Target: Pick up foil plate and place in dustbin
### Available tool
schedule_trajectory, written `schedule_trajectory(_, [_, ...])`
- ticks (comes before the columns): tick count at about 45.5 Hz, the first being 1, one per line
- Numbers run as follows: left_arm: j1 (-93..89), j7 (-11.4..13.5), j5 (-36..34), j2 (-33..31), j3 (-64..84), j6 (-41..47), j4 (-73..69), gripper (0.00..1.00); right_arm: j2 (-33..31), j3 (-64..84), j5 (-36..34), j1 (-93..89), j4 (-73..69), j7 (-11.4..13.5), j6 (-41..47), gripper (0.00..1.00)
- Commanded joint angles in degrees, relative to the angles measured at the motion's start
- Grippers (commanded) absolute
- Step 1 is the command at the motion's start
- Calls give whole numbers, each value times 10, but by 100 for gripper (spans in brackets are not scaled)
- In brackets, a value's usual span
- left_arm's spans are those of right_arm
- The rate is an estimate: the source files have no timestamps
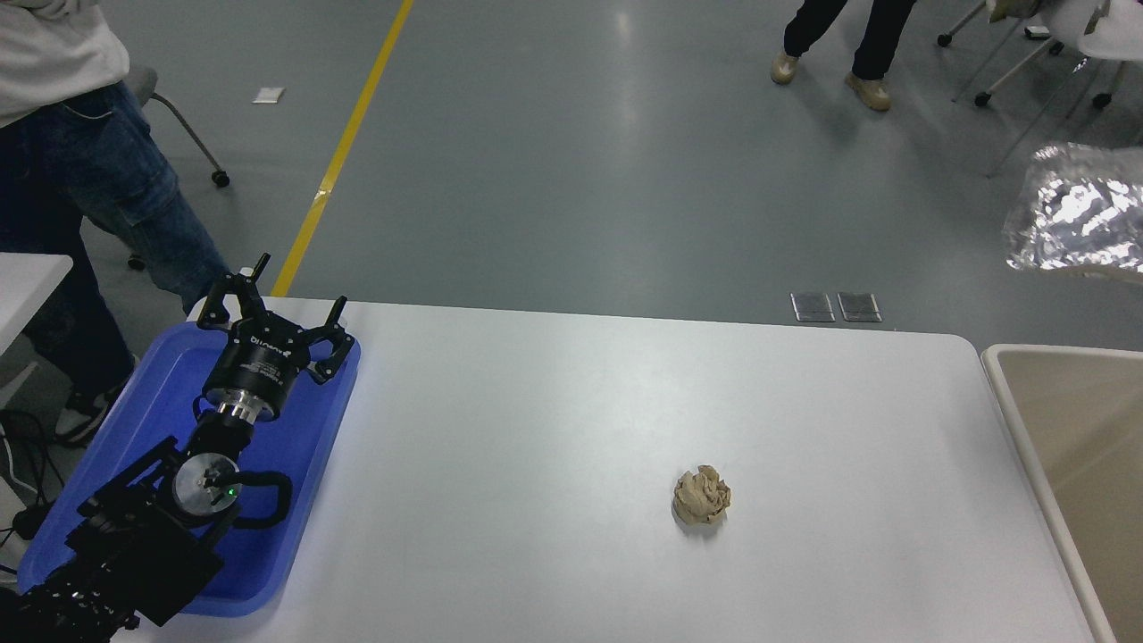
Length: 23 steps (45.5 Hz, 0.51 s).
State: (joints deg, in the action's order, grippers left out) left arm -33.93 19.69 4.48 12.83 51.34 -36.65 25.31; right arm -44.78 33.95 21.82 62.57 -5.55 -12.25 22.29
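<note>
1. Right gripper out of frame — nothing of it showing past the right edge, so no call possible on fingers or on what grips the foil.
2. Foil plate [1080, 214] aloft beyond the table's far right corner, cut off by the picture's right edge; only the left part visible, blurred, wrinkled face catching light. Presumably carried by the right arm, judging by height off the floor and nothing under it.
3. Key relation: foil plate up and beyond the dustbin [1067, 446], which sits just beside the table's right edge, rim running along that edge toward the near right corner. Visible part of the plate roughly over the bin's far end or a little past it — cannot tell exactly, no depth cue.
4. Long axis of the plate: not readable, too much clipped.
5. Next move, as a judgement: bring the plate back toward the near side and down over the bin opening, then release. Risk — light foil sailing sideways or hanging on the rim if let go too high or off-centre.
6. Dustbin contents: visible interior plain beige, nothing seen in it; most of the bin outside the frame.
7. Left gripper [271, 313] parked over the blue tray [161, 393] at the table's left edge, fingers spread, holding nothing. Far from the bin, so no use here.
8. Blue tray otherwise bare in the parts showing.
9. Tan paper wad [702, 495] on the table toward the near right, well apart from the bin — untouched.
10. People standing on the floor beyond the far edge, upper left and upper right.
</note>
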Motion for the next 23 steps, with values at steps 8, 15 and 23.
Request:
schedule_trajectory(8, [0, 0, 0, 0, 1, 0, 0, 100, 7, -41, -85, -158, 47, 37, -111, 0])
schedule_trajectory(15, [0, 0, 0, 0, 0, 0, 0, 100, 16, -102, -85, -220, 47, 43, -124, 0])
schedule_trajectory(23, [0, 0, 0, 0, 1, 0, 0, 100, 36, -145, -86, -275, 47, 43, -146, 0])
